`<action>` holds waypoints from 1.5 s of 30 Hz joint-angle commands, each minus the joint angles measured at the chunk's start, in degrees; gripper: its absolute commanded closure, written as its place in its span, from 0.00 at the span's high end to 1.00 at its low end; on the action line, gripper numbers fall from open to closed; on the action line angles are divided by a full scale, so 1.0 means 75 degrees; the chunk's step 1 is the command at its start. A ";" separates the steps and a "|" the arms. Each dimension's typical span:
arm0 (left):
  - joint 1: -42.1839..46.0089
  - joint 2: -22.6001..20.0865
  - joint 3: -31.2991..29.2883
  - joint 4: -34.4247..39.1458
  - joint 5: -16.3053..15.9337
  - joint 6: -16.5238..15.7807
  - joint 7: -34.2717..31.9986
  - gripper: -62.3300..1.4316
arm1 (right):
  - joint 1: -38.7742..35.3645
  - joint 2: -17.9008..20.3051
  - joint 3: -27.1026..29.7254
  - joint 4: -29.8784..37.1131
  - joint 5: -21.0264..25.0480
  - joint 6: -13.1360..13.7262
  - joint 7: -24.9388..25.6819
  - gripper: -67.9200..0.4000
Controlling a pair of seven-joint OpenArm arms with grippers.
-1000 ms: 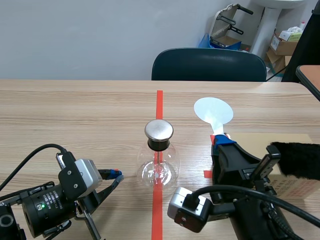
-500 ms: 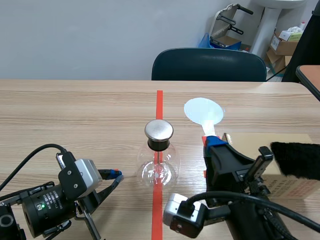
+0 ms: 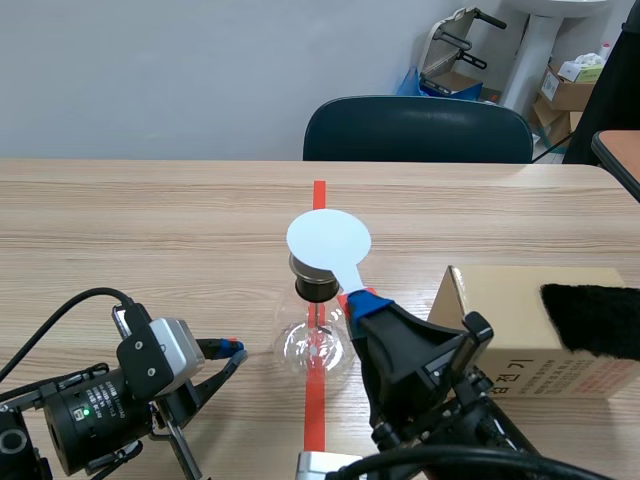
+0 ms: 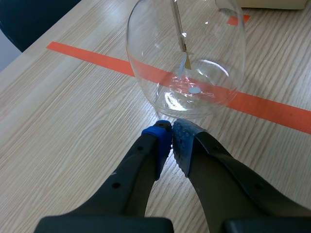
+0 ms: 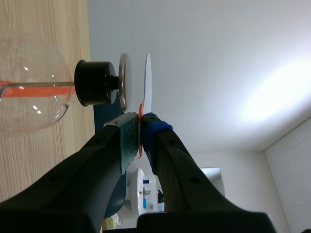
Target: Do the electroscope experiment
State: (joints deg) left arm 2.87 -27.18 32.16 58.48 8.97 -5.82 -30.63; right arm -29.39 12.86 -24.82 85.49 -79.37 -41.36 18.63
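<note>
Two fingers of the right gripper [image 3: 362,298] pinch the stem of a white disc [image 3: 328,238], holding it flat over the metal cap [image 5: 122,81] of the glass flask [image 3: 318,345]. The right wrist view shows a thin gap between disc and cap, their faces parallel. This looks like the step of bringing the disc to the cap. The next move probably calls for closing that gap squarely, without knocking the flask, so the foil strip [image 4: 184,60] inside can respond. The right arm comes in from the flask's 5 o'clock, wrist rolled sideways. The left gripper [image 4: 172,141], tips pressed together on nothing, rests at the flask's 8 o'clock, just beside its base. A cardboard box [image 3: 510,330] carrying black fur [image 3: 595,318] sits at 3 o'clock.
</note>
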 commanded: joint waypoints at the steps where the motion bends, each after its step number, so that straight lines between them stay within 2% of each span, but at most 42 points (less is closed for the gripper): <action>1: -0.0006 -0.0067 -0.0055 0.0058 -0.0015 0.0020 -0.0111 0.11 | 0.0108 0.0017 0.0050 0.0192 0.0012 -0.0466 0.0114 0.03; 6: -0.0006 -0.0067 -0.0055 0.0058 -0.0015 0.0023 -0.0111 0.11 | 0.0108 0.0017 0.0050 0.0192 0.0015 -0.0466 0.0370 0.03; 35: -0.0006 -0.0067 -0.0055 0.0058 -0.0017 0.0038 -0.0114 0.11 | 0.0108 0.0017 0.0050 0.0192 0.0015 -0.0466 0.0358 0.03; 40: -0.0006 -0.0067 -0.0055 0.0058 -0.0017 0.0038 -0.0114 0.11 | 0.0108 0.0017 0.0050 0.0192 0.0015 -0.0466 0.0105 0.03; 45: -0.0006 -0.0067 -0.0055 0.0058 -0.0017 0.0038 -0.0114 0.11 | 0.0108 0.0017 0.0052 0.0192 0.0015 -0.0466 -0.0583 0.03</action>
State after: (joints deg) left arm 2.87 -27.18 32.16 58.48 8.97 -5.80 -30.63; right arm -29.39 12.86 -24.82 85.49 -79.53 -41.36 14.83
